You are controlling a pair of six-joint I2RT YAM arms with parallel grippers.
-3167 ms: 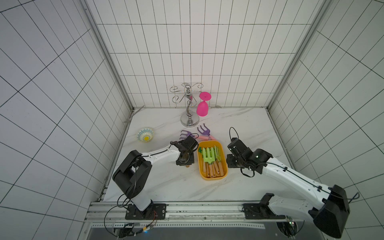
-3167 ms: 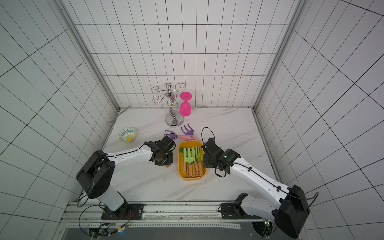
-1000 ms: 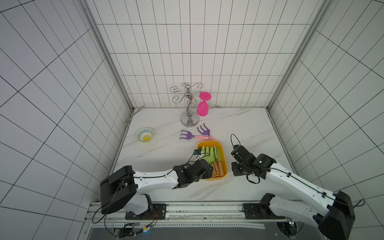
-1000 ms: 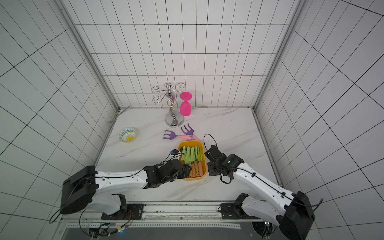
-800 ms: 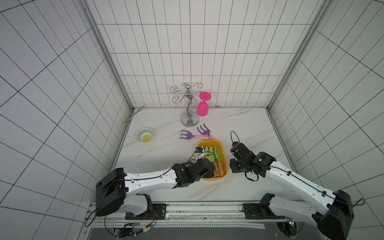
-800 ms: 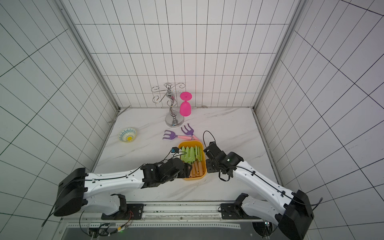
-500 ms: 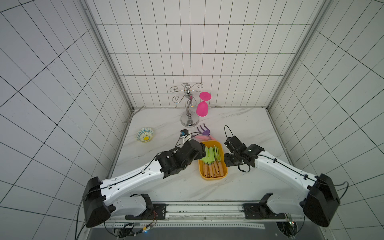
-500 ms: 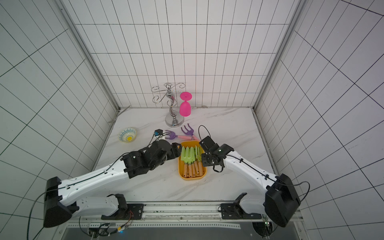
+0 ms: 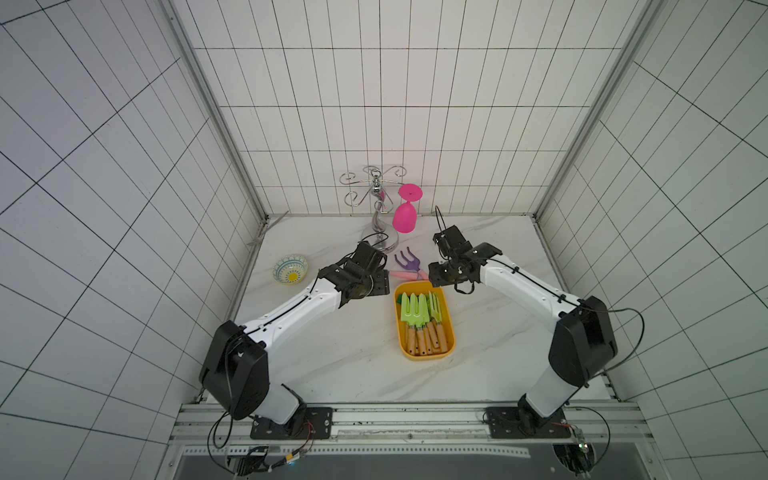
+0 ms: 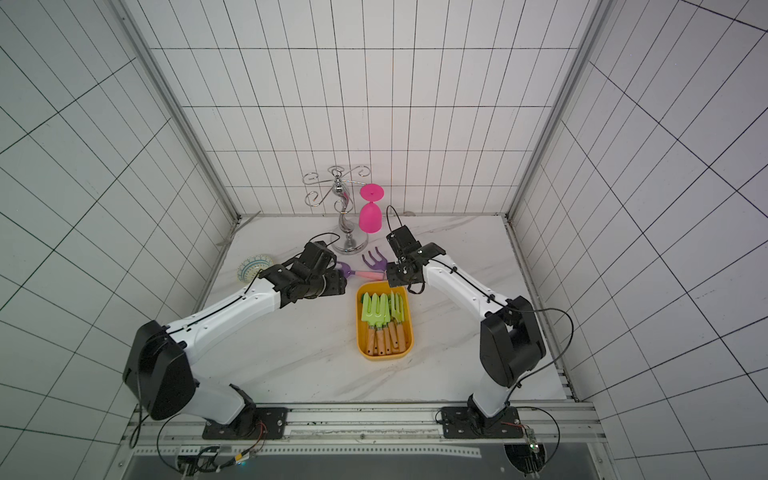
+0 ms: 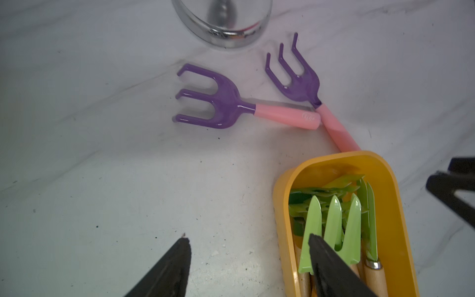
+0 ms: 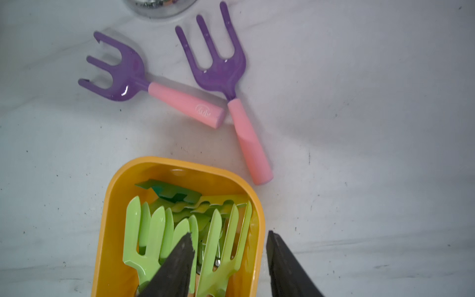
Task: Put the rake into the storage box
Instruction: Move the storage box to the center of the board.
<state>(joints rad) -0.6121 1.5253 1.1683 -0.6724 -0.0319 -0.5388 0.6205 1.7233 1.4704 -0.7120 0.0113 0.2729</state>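
Approach step, prob.: left gripper [image 11: 248,237] & right gripper [image 12: 229,234] both hang jaws apart, empty, by the storage box [image 11: 341,155], w/ purple rake [image 11: 218,108] & second purple rake [image 11: 303,84] on the table [image 11: 102,180] just beyond its end; next needs one handle straddled, then clamped.

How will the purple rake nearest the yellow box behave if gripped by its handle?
Likely stiff: the purple rake looks rigid and glossy. Its smooth rounded pink handle could twist in a grip. Bent prongs should stop rolling.

Two purple pink-handled rakes [image 12: 123,77] lying flat, just outside yellow-orange storage box [image 12: 180,162], green rakes [image 12: 151,231] inside
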